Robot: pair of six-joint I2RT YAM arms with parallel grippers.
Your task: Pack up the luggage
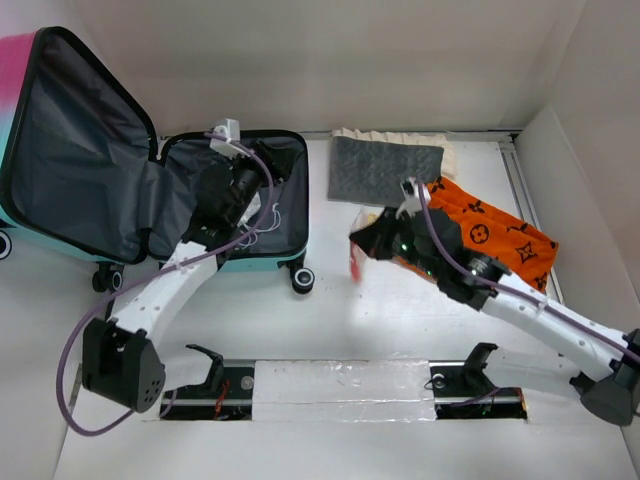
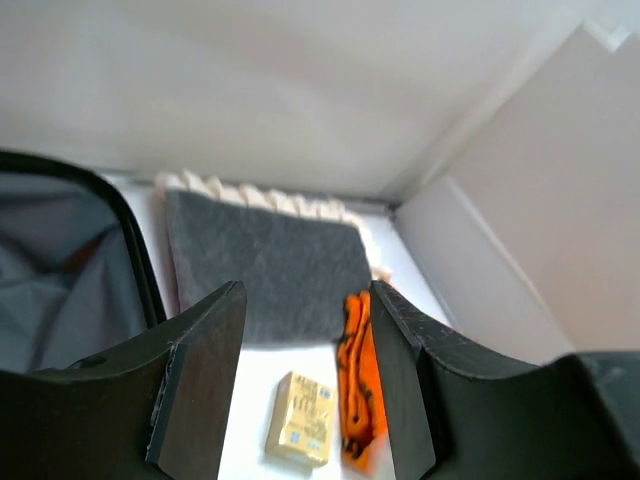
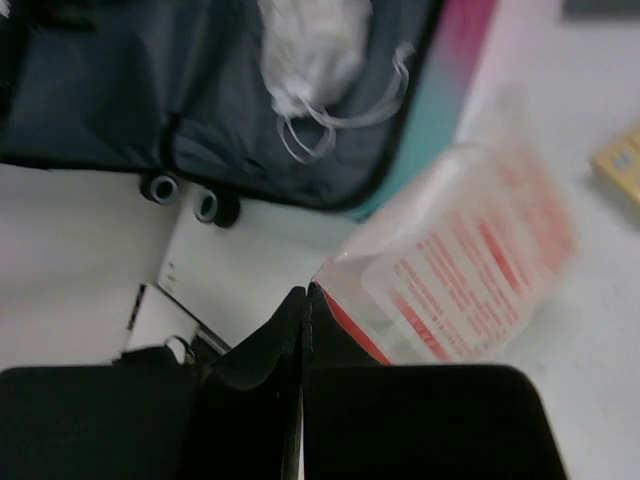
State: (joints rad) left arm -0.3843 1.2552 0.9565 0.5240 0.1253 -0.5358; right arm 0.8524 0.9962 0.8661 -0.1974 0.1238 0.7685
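Step in hand: item being carried to luggage (image 1: 90, 160). Luggage laid open at left of table (image 1: 400, 330), lid propped back; soft dark lining, hard glossy pink-to-turquoise shell.
Right gripper (image 3: 303, 297) clenched on corner of clear packet (image 3: 470, 250): crinkly film, red print, held just right of case.
Left gripper (image 2: 307, 320) over case base, jaws apart, nothing grasped.
Next move, as judged: packet to be swung over rim, lowered beside white corded bundle (image 3: 310, 50), released.
Not yet packed: nubby grey towel (image 1: 385, 168), orange printed cloth (image 1: 500, 230), small yellow box (image 2: 300, 418).

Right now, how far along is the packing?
Done: a white bundle with strings lies in the open luggage. In hand: the right gripper pinches a red-printed clear packet; the left gripper is open, empty. Left to pack: grey towel, orange patterned cloth, yellow box.
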